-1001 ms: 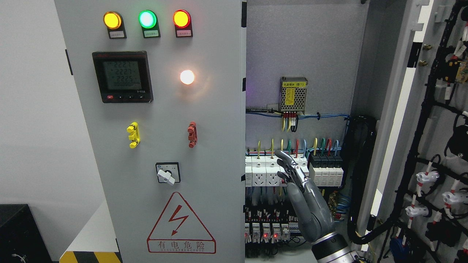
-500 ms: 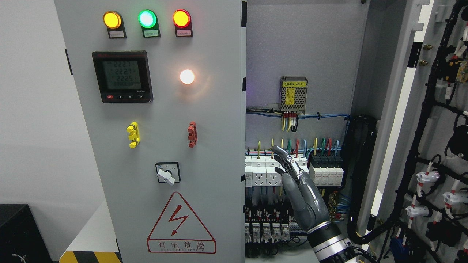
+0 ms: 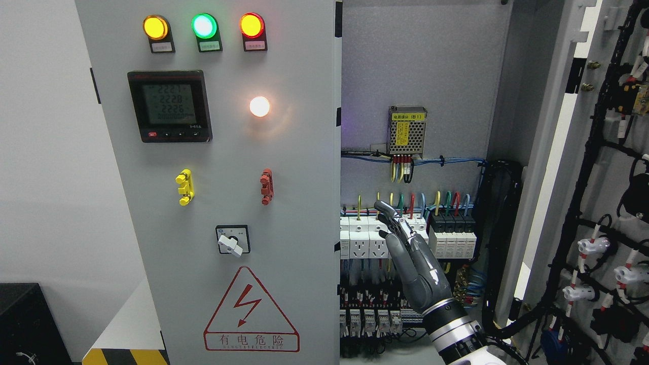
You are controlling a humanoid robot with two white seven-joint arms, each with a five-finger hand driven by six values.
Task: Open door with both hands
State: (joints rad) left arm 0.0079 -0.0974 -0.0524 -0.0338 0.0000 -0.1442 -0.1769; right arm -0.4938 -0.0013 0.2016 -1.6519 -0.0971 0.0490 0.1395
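Right hand comes in from the lower right and sits lower centre-right of the frame, inside the cabinet opening, in front of the breaker row. Fingers are straight and lying together, pointing up and to the upper left; they hold nothing and touch nothing I can confirm. Left hand is not in view.

Two door leaves. The right door is at the far right of the frame, already swung wide, its wired inner face towards the camera. The left door fills the centre-left, carrying the meter, three lamps and the warning triangle. It looks shut or close to it.

Key relation: the left door's free edge runs vertically, top to bottom of the frame, just left of the fingers. A gap of cabinet interior separates the fingertips from that edge. The palm's edge faces left, towards it.

My read: the right leaf is done and the left leaf remains. The right hand is the only one near, so it would slide left, get behind the vertical edge and push it outward. Risk: a snag on the wiring and terminals just behind the fingers.
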